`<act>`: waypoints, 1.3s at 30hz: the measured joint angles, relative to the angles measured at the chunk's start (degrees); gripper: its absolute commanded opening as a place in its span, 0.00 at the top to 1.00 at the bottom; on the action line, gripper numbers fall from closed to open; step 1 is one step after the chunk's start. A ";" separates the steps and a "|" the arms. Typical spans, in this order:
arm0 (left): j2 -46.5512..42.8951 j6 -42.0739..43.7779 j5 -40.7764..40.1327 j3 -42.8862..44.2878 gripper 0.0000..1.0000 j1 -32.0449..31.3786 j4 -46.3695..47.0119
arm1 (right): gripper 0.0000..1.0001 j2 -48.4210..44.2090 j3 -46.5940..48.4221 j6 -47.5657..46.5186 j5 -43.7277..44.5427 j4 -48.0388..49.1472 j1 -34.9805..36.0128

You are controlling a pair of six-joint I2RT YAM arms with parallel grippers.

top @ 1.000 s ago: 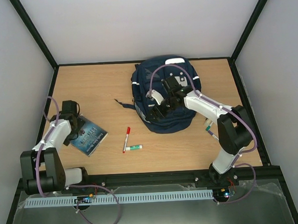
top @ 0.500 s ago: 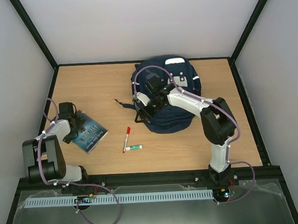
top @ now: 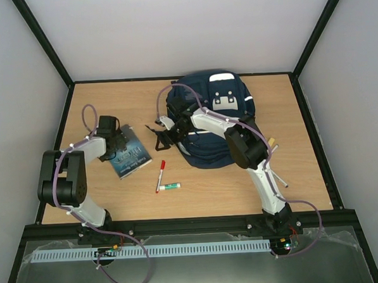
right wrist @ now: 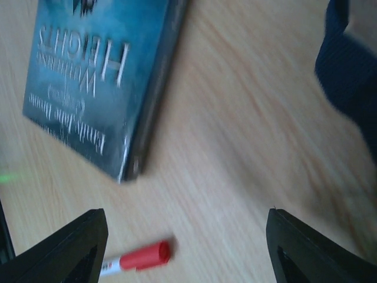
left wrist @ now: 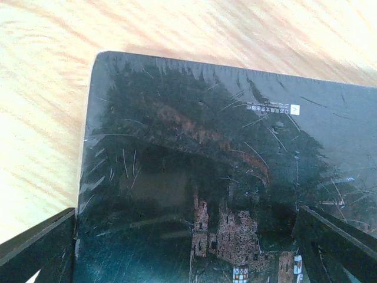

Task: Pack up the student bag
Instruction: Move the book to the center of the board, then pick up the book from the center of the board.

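**Student bag** [top: 216, 115]: navy, lying flat at the far middle of the table [top: 305, 180].

**Just left of the bag:** right gripper [top: 162, 135] is hanging over bare wood, jaws standing wide, carrying nothing.

**Further left of the bag:** book [top: 133, 158] is lying flat. Left gripper [top: 117, 145] is hovering low over it, jaws fully spread, gripping nothing.

**Nearer than the bag:** red marker [top: 160, 175], green marker [top: 170, 187].

**Step judged in hand:** taking up the book. The fingers should be catching a free edge squarely, as the glossy cover is likely slippery.

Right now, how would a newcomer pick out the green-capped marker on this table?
Find the navy backpack at the far middle of the table. On the wood in front of it lie two white markers. The green-capped marker lies crosswise, nearest the front edge; the red-capped marker points toward the backpack.
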 measured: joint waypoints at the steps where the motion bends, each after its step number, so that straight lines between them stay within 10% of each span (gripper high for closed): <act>1: 0.63 0.44 -0.07 0.50 0.01 -1.05 0.46 | 0.26 1.29 1.64 0.85 -0.04 -0.02 0.00; 16: -2.82 4.83 7.17 -3.30 0.03 -2.60 2.84 | 0.25 11.65 14.60 10.21 -3.50 0.22 0.00; 29: -7.48 3.54 20.41 -11.72 0.30 4.37 13.33 | 0.22 14.34 17.16 14.19 -7.93 2.43 0.04; 39: -4.02 0.28 26.03 -13.55 0.31 4.33 23.23 | 0.21 15.54 16.61 18.53 -15.72 4.59 -0.46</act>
